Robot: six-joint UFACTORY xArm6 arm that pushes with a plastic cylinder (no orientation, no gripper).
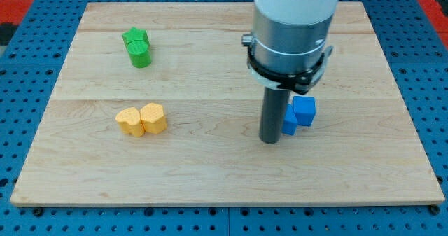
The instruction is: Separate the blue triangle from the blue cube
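Camera view: my tip (270, 141) is down on the pale wooden board (210, 173), right of centre. No pincer on this arm, just the bare dark rod. Small blue triangle block (288, 121) sits just right of my tip, looks touching. Blue cube (304, 111) is pressed against the triangle's right side. Two yellow blocks (142, 120) touch at left-centre. Green blocks (137, 47) stacked or abutting upper left, can't tell which.

Two blue blocks (299, 115), two yellow (142, 120), two green (138, 47), pale wooden board (210, 173).
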